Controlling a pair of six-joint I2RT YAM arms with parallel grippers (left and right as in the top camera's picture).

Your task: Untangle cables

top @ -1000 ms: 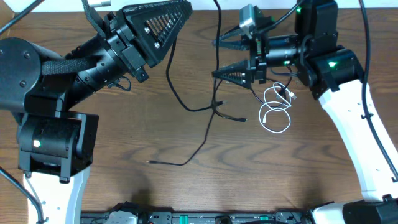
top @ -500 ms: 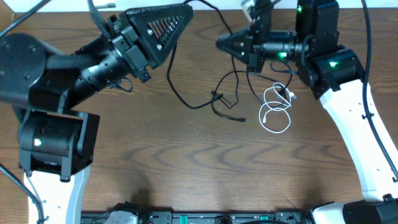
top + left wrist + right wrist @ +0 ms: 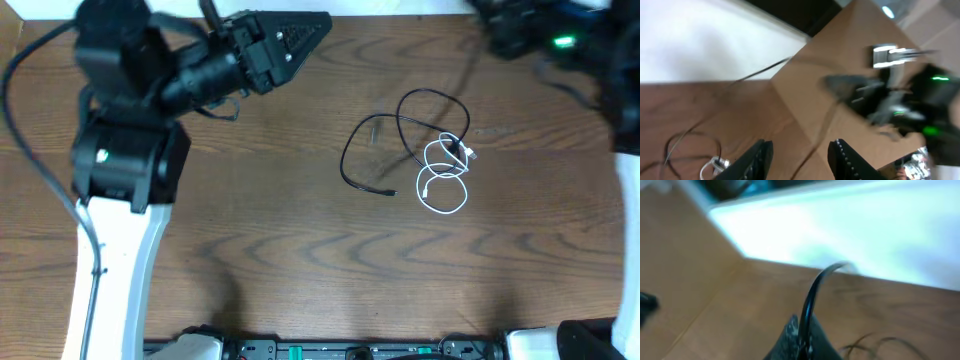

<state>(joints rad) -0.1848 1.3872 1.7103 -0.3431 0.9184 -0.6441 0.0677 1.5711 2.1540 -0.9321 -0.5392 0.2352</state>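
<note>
- Black cable (image 3: 344,165) lies in an open loop on the bench (image 3: 300,260), right of centre; another rises, blurred, toward the far right corner.
- White cable (image 3: 445,176) is coiled at the loop's right side, overlapping it.
- Right pincer (image 3: 800,341) is clamped on the second black cable.
- Left pincer (image 3: 802,160) is parted and empty, well apart from the cables.

Dark wood-grain table (image 3: 300,270) was seen throughout; a bright white surface (image 3: 850,225) was noted beyond its far edge.
</note>
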